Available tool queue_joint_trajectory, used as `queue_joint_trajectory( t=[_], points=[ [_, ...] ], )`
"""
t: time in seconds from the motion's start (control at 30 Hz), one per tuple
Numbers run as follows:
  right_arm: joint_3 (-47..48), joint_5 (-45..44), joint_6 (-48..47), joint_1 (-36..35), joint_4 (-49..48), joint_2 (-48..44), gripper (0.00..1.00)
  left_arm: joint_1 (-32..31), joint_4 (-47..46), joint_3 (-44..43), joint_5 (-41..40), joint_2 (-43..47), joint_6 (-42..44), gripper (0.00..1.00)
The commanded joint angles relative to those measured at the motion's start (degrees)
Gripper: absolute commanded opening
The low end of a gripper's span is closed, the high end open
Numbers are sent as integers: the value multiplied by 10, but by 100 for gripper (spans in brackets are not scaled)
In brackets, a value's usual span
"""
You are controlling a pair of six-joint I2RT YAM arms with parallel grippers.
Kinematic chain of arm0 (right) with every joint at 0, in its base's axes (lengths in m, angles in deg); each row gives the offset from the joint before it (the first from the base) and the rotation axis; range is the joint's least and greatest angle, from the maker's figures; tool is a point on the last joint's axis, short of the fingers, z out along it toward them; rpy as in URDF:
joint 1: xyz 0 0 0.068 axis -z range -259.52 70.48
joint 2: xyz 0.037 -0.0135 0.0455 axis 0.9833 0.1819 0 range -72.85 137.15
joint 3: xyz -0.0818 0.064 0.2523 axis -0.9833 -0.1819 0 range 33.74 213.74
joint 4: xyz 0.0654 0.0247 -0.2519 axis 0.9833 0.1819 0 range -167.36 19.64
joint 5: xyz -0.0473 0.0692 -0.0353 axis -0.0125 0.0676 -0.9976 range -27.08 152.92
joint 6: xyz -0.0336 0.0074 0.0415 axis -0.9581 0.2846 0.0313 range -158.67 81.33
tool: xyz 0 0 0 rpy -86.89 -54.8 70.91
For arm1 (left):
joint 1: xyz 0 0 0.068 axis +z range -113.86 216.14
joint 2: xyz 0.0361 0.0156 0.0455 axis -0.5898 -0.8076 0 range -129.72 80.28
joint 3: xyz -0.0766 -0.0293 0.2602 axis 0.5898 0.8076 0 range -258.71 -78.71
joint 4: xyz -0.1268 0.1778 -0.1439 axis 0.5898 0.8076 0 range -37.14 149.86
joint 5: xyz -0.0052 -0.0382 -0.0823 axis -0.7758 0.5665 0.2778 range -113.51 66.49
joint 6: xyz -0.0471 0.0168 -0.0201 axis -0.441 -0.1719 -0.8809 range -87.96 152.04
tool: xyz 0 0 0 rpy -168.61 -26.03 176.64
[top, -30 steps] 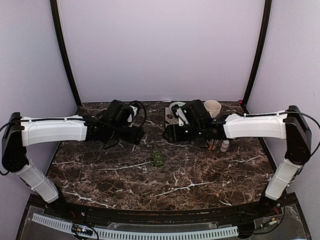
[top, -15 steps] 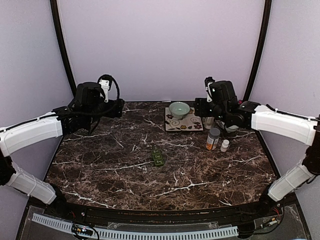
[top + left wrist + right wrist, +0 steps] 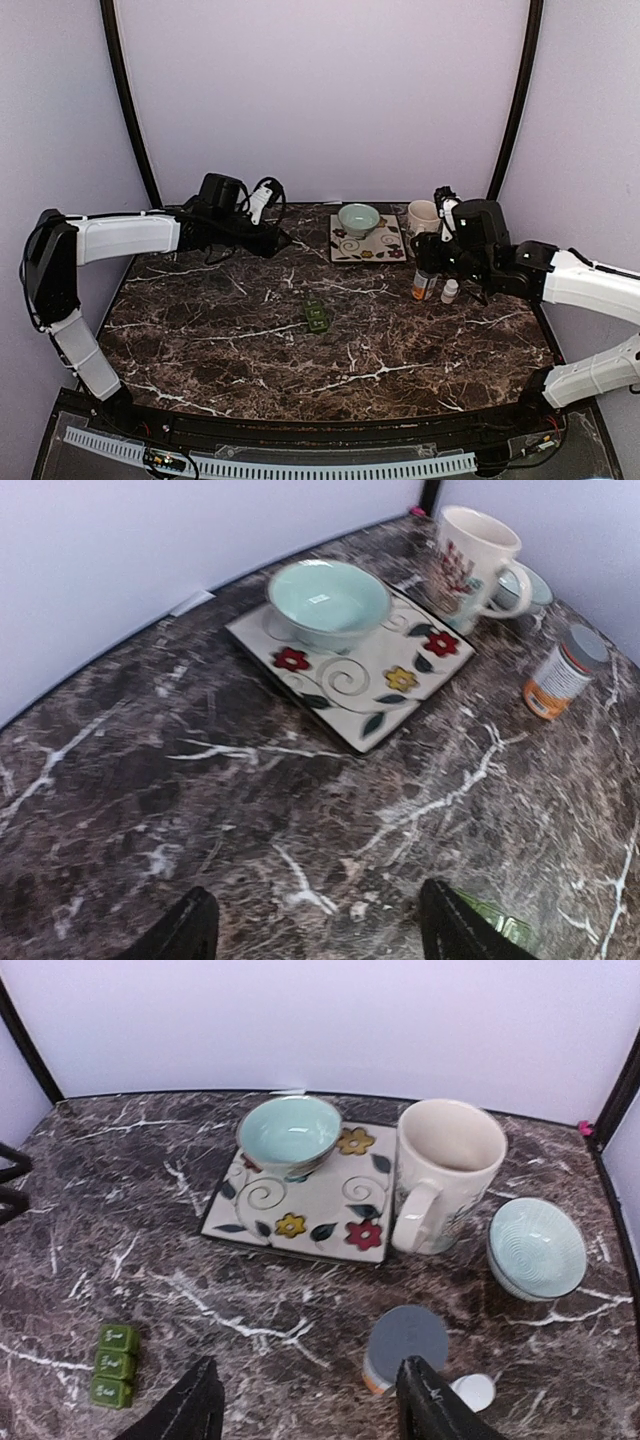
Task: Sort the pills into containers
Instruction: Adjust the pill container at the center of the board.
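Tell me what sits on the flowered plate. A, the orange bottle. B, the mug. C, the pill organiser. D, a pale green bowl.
D: the bowl rests on the plate at its far left corner, while the mug stands beside the plate and the organiser lies apart on the table.

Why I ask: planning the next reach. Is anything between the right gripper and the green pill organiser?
Nothing visible: bare table lies between the right gripper and the pill organiser. The grey-capped bottle stands on the gripper's other side.
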Motion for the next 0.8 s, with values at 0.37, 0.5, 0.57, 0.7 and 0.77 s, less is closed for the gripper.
queue_joint_trajectory(
  t=[0.37, 0.5, 0.57, 0.7, 0.77],
  points=[
    [-35, 103, 132, -183, -128, 154, 12, -4, 158, -146, 237, -175, 98, 54],
    [-26, 125, 162, -202, -178, 219, 2, -12, 169, -158, 235, -198, 108, 51],
    [-23, 140, 173, -206, -203, 245, 0, -15, 174, -164, 232, -210, 110, 49],
    [-6, 164, 187, -213, -233, 297, 0, -21, 181, -174, 233, -230, 114, 44],
    [4, 176, 191, -215, -243, 319, 0, -26, 185, -179, 231, -237, 116, 39]
  ],
)
